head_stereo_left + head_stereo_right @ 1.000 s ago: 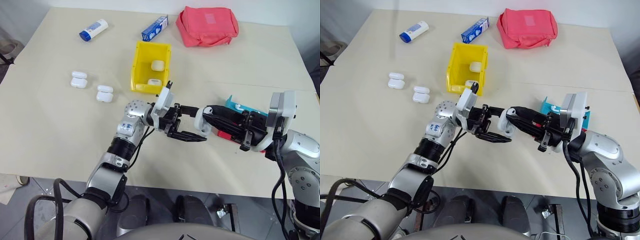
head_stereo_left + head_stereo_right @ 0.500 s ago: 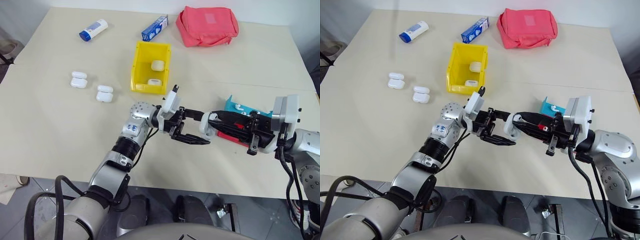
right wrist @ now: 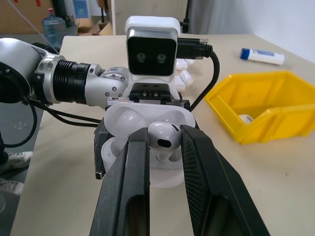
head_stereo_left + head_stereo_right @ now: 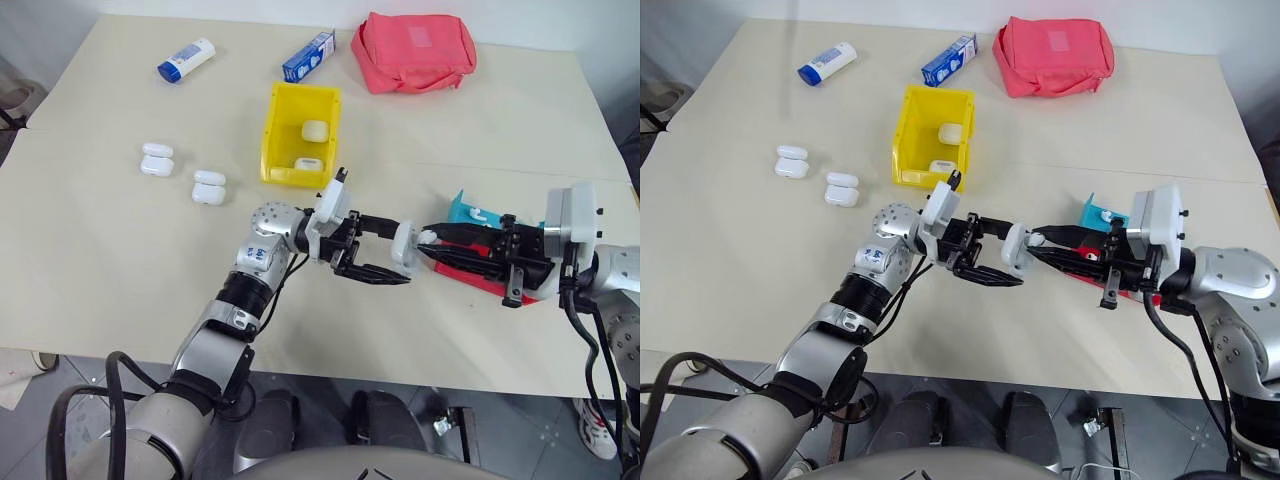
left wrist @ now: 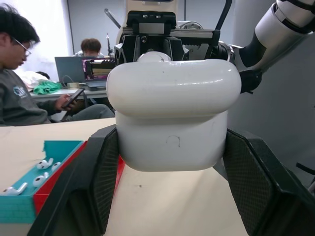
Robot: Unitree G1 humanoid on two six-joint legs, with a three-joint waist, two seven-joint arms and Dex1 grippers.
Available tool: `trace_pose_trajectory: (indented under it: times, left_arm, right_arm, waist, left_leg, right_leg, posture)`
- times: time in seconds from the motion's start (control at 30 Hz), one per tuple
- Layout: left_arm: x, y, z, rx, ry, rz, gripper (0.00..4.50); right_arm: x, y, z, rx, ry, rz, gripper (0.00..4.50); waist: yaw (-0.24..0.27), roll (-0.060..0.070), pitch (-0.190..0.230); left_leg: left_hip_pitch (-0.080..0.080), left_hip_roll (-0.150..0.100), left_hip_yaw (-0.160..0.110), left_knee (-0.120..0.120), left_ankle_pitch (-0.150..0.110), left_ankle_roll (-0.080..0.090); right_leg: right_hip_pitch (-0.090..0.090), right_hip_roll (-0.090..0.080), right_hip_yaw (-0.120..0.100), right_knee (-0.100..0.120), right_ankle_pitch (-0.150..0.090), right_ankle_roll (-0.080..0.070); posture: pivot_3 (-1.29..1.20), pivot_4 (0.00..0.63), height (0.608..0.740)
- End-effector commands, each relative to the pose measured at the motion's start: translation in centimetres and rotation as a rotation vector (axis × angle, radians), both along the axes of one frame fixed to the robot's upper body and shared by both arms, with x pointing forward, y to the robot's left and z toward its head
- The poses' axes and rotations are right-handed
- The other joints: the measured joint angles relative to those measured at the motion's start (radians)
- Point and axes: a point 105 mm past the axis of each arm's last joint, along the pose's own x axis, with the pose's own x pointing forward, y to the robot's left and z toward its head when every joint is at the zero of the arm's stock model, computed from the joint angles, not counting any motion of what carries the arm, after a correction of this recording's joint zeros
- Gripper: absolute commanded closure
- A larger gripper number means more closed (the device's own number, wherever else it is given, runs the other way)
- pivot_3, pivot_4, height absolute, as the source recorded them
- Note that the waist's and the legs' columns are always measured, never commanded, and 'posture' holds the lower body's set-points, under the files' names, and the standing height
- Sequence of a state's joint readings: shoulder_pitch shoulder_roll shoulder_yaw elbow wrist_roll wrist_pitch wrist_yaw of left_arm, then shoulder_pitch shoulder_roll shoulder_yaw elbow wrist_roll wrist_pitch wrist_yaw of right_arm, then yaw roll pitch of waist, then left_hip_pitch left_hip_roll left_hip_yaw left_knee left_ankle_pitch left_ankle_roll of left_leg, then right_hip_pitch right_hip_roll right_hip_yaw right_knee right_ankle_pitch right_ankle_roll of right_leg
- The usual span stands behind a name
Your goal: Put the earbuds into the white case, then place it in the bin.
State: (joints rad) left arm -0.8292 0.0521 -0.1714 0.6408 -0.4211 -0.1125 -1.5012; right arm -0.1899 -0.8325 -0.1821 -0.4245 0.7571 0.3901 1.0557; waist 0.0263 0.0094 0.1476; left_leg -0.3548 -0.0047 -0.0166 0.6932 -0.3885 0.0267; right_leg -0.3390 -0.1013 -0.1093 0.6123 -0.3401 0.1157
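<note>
Centre frame, above cream desk [image 4: 100, 260]: left gripper [image 4: 385, 248] clenched on small glossy white hinged case [image 4: 405, 246], lid open. Right gripper [image 3: 165, 147] pinches tiny white earbud [image 3: 162, 139] at case mouth, apparently not seated. Yellow plastic bin [image 4: 285, 120], upper centre, already holds two cases. Insertion, binning remain.

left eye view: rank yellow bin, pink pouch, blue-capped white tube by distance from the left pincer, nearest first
1. The yellow bin, just beyond the left pincer, slightly to its left.
2. The pink pouch, at the table's far edge, right of the bin.
3. The blue-capped white tube, at the far left corner; farthest, though not by much over the pouch.
</note>
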Motion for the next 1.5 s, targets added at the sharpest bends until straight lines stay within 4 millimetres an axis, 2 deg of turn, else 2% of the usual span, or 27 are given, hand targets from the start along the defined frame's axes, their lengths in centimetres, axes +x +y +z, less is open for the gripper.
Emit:
trace_pose_trajectory:
  times: [0.03,0.2,0.43,0.57,0.83,0.9,1.13,1.3,1.5]
  left_arm:
    - [-1.1,0.1,3.6,-0.121,-0.140,-0.093,1.70]
    - [-1.4,0.2,3.2,-0.108,-0.147,-0.111,1.70]
    - [-1.7,0.6,2.6,-0.080,-0.147,-0.121,1.70]
    - [-1.6,0.7,2.7,-0.080,-0.148,-0.117,1.70]
    - [-1.5,0.6,2.8,-0.082,-0.156,-0.113,1.70]
    - [-1.5,0.6,2.8,-0.083,-0.156,-0.112,1.70]
    - [-1.4,0.4,2.8,-0.087,-0.157,-0.107,1.70]
    - [-1.2,0.4,2.6,-0.085,-0.152,-0.095,1.70]
    - [-0.2,0.7,2.2,-0.074,-0.132,-0.043,1.70]
  right_arm:
    - [0.6,-0.1,-1.7,-0.075,0.067,-0.004,3.95]
    - [1.3,0.1,-0.8,-0.051,0.029,-0.008,3.95]
    - [1.4,0.5,0.3,-0.019,0.002,-0.005,3.95]
    - [1.3,0.4,-0.3,-0.041,0.021,-0.008,3.95]
    - [1.3,-0.3,-2.2,-0.212,0.088,0.000,3.95]
    - [1.5,-0.4,-2.1,-0.215,0.085,-0.003,3.22]
    - [2.1,-0.5,-1.3,-0.195,0.068,-0.025,1.11]
    - [1.8,-0.5,-0.4,-0.173,0.052,-0.042,1.11]
    - [0.3,-1.4,0.1,-0.211,0.076,-0.091,1.11]
  waist:
    - [0.001,0.000,0.000]
    - [0.001,0.000,0.000]
    - [0.000,0.000,0.000]
    - [0.001,0.000,0.000]
    - [0.000,0.000,0.000]
    - [0.000,0.000,0.000]
    - [0.000,0.000,0.000]
    - [0.001,0.000,0.000]
    - [0.003,-0.002,0.001]
  left_leg:
    - [0.000,0.000,0.000,0.000,0.000,0.000]
    - [0.000,0.000,-0.001,0.000,0.000,0.000]
    - [-0.001,0.000,0.000,0.001,0.000,0.000]
    - [-0.001,0.000,-0.001,0.001,0.000,0.000]
    - [-0.001,0.000,0.000,0.001,0.000,0.000]
    - [-0.001,0.000,-0.001,0.001,0.000,0.000]
    - [-0.001,0.000,-0.001,0.001,0.000,0.000]
    - [-0.001,0.000,-0.001,0.001,0.000,0.000]
    - [-0.001,0.000,-0.001,0.001,0.000,0.000]
  right_leg:
    - [0.000,0.000,0.000,0.000,0.000,0.000]
    - [0.000,0.000,0.000,0.000,0.000,0.000]
    - [0.000,0.000,-0.001,0.000,0.000,0.000]
    - [0.000,-0.001,-0.001,0.001,0.000,0.000]
    - [0.000,-0.001,-0.001,0.000,0.000,0.000]
    - [0.000,0.000,-0.001,0.000,0.000,0.000]
    - [0.000,-0.001,-0.001,0.000,0.000,0.000]
    - [0.000,-0.001,-0.001,0.000,0.000,0.000]
    - [0.000,-0.001,-0.001,0.000,0.000,0.000]
  posture:
    - [0.00,0.150,0.740]
    - [0.00,0.150,0.740]
    - [0.00,0.150,0.740]
    - [0.00,0.150,0.740]
    - [0.00,0.150,0.740]
    - [0.00,0.150,0.740]
    - [0.00,0.150,0.740]
    - [0.00,0.150,0.740]
    - [0.00,0.150,0.740]
